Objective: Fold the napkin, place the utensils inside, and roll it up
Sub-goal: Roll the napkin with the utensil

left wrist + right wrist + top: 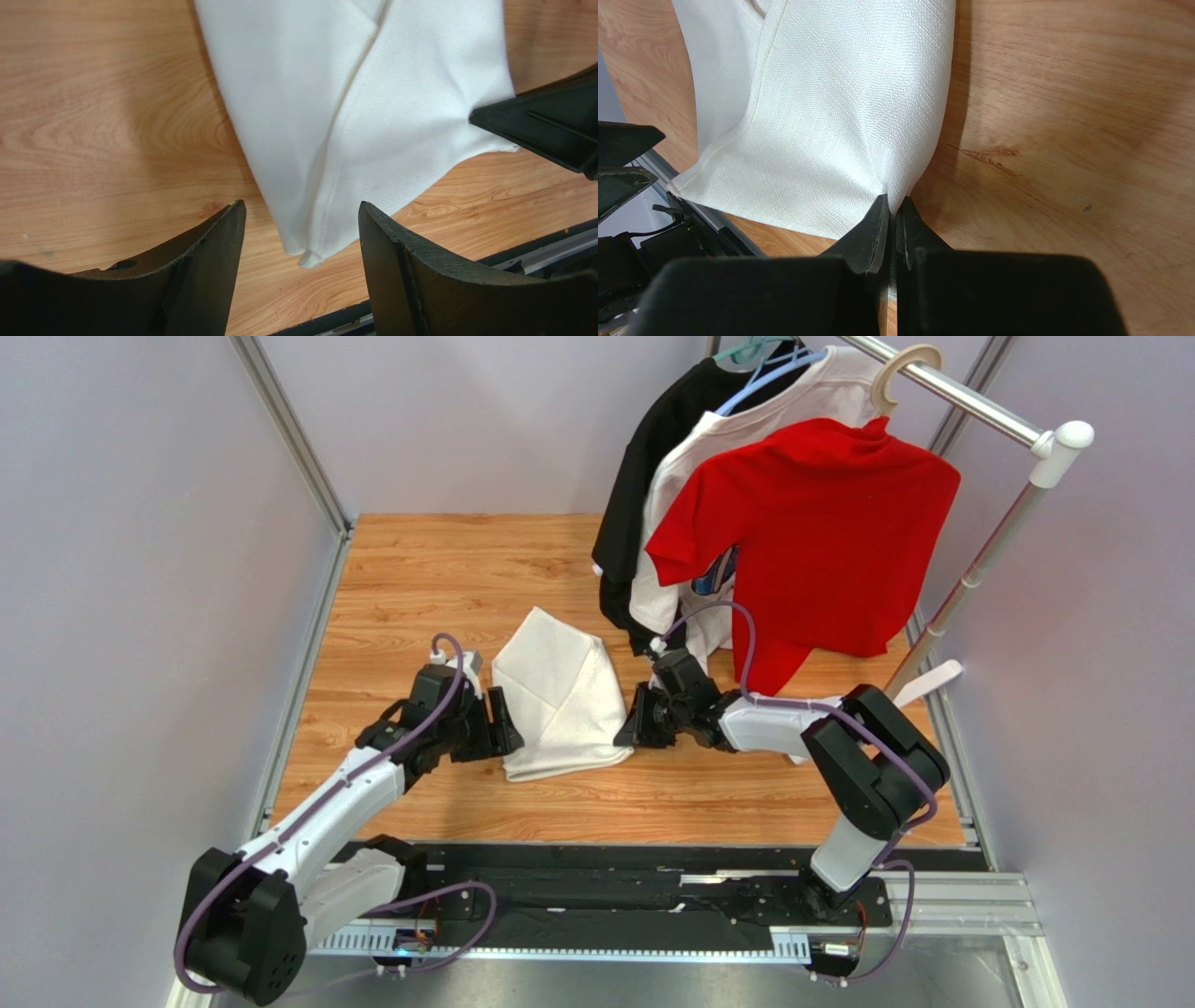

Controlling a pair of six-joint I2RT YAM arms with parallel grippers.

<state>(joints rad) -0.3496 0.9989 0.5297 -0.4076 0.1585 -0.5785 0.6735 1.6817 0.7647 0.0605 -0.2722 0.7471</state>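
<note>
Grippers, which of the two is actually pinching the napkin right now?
The right gripper: its jaws are shut on the napkin edge. The left gripper has its jaws open on either side of a napkin corner, gripping nothing.

Top camera high, looking down; wrist cameras close, low, sharing napkin (pixel 351 105) (opposite corners, seemingly).

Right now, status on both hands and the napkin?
Left hand open, straddling napkin corner. Right hand shut on napkin edge. Napkin folded, on table. Nothing blocking.
</note>
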